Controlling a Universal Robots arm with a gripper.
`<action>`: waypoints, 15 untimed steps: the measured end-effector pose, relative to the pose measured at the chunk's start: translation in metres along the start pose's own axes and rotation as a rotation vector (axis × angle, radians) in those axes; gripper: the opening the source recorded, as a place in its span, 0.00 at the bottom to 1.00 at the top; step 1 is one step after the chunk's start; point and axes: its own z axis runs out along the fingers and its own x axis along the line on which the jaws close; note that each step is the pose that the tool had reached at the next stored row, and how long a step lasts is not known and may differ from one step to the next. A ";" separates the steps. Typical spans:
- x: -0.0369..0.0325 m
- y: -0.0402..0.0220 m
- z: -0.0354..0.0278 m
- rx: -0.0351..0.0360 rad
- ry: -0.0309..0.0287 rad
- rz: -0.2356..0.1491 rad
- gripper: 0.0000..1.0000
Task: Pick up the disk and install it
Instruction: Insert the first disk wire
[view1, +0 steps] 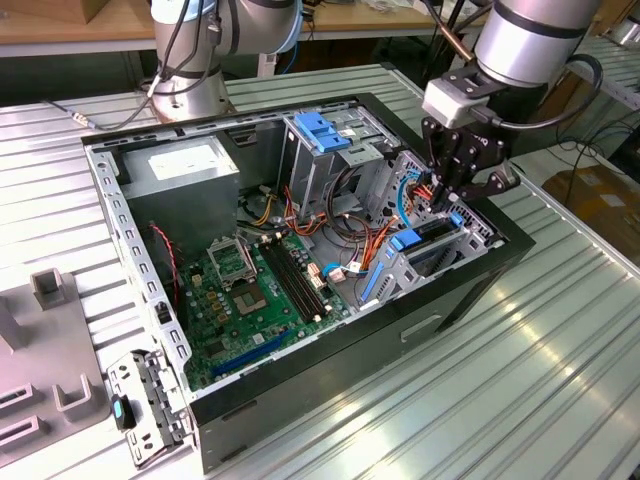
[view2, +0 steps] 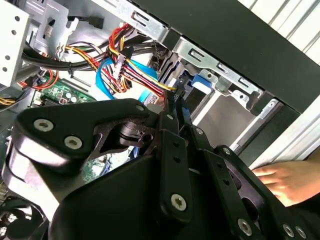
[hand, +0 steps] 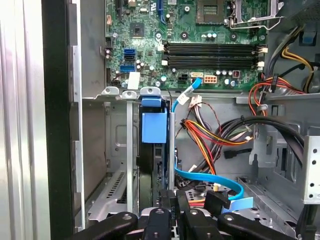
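Item 1: my black two-fingered gripper (view1: 452, 205), hanging over the drive cage at about three o'clock of the open black desktop computer case (view1: 480, 290) in the exterior view. My fingers are drawn close together around the upper edge of the disk; in the second wrist view their tips (view2: 176, 107) meet at a blue rail.

Item 2: the flat dark hard drive with bright blue plastic carrier rails (hand: 152, 145), standing on edge in the grey metal bay slot, most of its body already down between the bay walls, its blue tab (view1: 408, 240) at the end nearer the board.

Item 3: green motherboard (view1: 250, 290), at the case's centre toward seven o'clock.

Item 4: thin curved blue cable (hand: 210, 180), beside the drive, among red, yellow and orange wiring (hand: 210, 135).

Item 5: a person's hand (view2: 285, 182), resting outside the case wall.
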 end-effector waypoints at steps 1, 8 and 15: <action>0.0008 0.0003 0.0001 0.0010 0.0001 0.000 0.17; 0.0041 0.0059 0.0017 0.0029 -0.0043 -0.056 0.17; 0.0068 0.0070 0.0031 0.0031 -0.0047 -0.060 0.17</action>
